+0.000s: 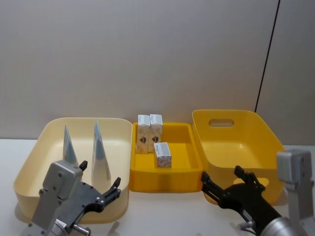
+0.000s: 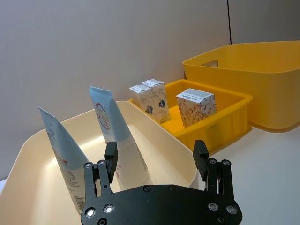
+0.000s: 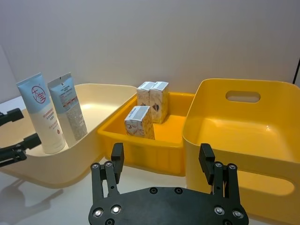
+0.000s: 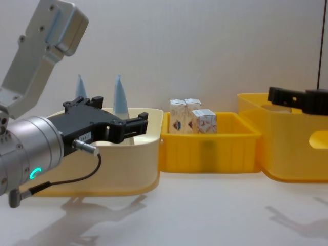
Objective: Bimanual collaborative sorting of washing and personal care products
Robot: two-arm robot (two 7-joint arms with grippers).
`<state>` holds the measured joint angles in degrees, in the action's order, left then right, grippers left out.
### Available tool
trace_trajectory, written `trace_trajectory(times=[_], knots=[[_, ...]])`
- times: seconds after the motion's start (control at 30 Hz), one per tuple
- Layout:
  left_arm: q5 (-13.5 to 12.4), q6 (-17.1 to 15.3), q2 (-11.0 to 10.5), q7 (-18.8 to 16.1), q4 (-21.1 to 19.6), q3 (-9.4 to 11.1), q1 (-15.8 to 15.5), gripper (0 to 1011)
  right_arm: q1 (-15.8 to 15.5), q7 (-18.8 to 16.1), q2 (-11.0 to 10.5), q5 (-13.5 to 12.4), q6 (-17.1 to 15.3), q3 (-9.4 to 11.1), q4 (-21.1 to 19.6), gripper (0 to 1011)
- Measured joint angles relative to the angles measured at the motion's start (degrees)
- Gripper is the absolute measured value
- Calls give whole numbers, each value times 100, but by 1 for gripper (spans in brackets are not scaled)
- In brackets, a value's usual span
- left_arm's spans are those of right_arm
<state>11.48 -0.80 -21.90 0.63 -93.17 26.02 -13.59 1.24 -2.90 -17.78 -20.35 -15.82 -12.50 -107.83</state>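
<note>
Both tubes [image 1: 100, 152] stand crimp-up in the cream bin [image 1: 34, 162] on the left, and three cartons [image 1: 162, 155] sit in the middle yellow tray [image 1: 162, 179]. The left gripper [image 1: 101, 181] hangs at the cream bin's near wall and the right gripper [image 1: 224, 179] is by the big yellow bin [image 1: 236, 147]. Both are spread wide, holding nothing.

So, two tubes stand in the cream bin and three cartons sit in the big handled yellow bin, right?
Not quite. The cartons sit in the shallow yellow tray in the middle, not the big handled yellow bin; the head view shows it. The two tubes do stand in the cream bin.
</note>
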Motion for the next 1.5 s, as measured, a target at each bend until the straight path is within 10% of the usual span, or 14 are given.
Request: trace_trajectory(times=[0.6, 1.5], knots=[[0, 0, 1, 0, 0, 0, 0, 1003, 1509, 145, 128, 206, -1776, -517, 369, 1001], [0, 0, 0, 0, 0, 0, 0, 1003, 3233, 308, 957, 529, -2782, -1001, 2352, 1001]])
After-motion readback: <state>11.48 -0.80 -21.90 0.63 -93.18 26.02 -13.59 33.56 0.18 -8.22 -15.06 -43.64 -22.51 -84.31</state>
